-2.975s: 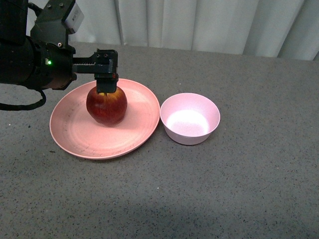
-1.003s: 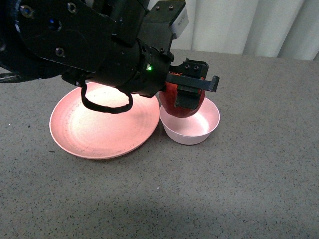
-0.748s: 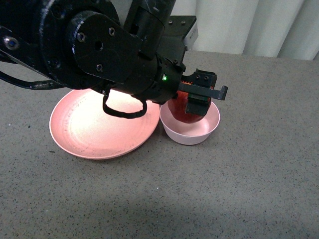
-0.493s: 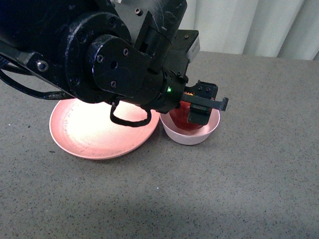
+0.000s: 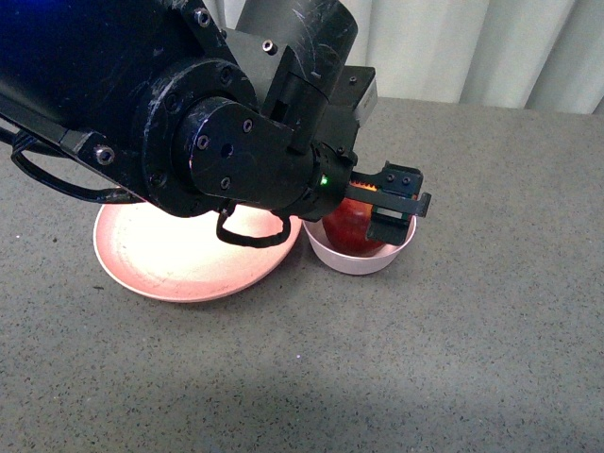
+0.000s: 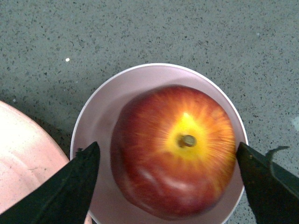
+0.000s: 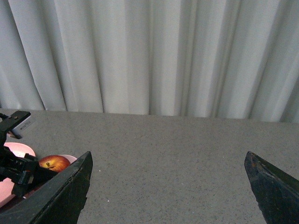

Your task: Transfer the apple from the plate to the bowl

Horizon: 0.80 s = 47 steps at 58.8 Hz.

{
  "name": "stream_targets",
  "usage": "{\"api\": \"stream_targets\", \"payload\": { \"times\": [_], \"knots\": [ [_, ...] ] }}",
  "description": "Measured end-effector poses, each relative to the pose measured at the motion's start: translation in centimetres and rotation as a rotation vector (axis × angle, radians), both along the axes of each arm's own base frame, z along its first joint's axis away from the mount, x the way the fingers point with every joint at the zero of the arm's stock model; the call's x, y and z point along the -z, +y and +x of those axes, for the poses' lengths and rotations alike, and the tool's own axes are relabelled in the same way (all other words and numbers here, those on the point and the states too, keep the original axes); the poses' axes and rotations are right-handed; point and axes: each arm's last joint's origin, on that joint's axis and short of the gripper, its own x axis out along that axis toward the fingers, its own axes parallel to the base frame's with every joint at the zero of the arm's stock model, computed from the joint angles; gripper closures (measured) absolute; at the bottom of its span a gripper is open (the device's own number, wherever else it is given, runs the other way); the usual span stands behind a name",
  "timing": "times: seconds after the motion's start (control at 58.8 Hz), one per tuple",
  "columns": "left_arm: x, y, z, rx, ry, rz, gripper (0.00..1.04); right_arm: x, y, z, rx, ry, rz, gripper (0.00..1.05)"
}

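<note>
The left gripper [image 5: 373,212] hangs right over the bowl [image 5: 363,260], spread wide and holding nothing. From the front, the apple [image 5: 349,229] sits in the bowl, just under the gripper. It is dark red and shiny. The big black arm hides part of the plate [image 5: 170,269], which lies beside the bowl on the arm's side, with their rims almost touching. The gray table [image 5: 472,330] is bare past the bowl on the far side from the plate.

In the left wrist view, the left gripper [image 6: 168,161] has one finger [image 6: 70,186] on each side of the apple [image 6: 175,149], and neither finger touches it. The apple stands stem up, with a yellow patch around the short brown stem. It nearly fills the bowl [image 6: 103,121], leaving only a thin strip of room to the rim. A piece of the plate [image 6: 23,163] shows beside the bowl.

In the right wrist view, the right gripper [image 7: 168,191] is wide apart and holds nothing. The apple [image 7: 54,163] is well away from it. Between them is bare table [image 7: 163,154], and a pale curtain [image 7: 149,56] hangs behind.
</note>
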Motion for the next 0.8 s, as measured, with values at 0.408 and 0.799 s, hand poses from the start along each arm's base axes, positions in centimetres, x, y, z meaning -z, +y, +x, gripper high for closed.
{"api": "stream_targets", "payload": {
  "times": [0.408, 0.799],
  "knots": [
    [-3.9, 2.3, -2.0, -0.093, -0.140, -0.039, 0.07, 0.0, 0.0, 0.0, 0.000, 0.000, 0.000, 0.09],
    [-5.3, 5.1, -4.3, -0.247, -0.293, 0.000, 0.12, 0.0, 0.0, 0.0, 0.000, 0.000, 0.000, 0.09]
  ]
}}
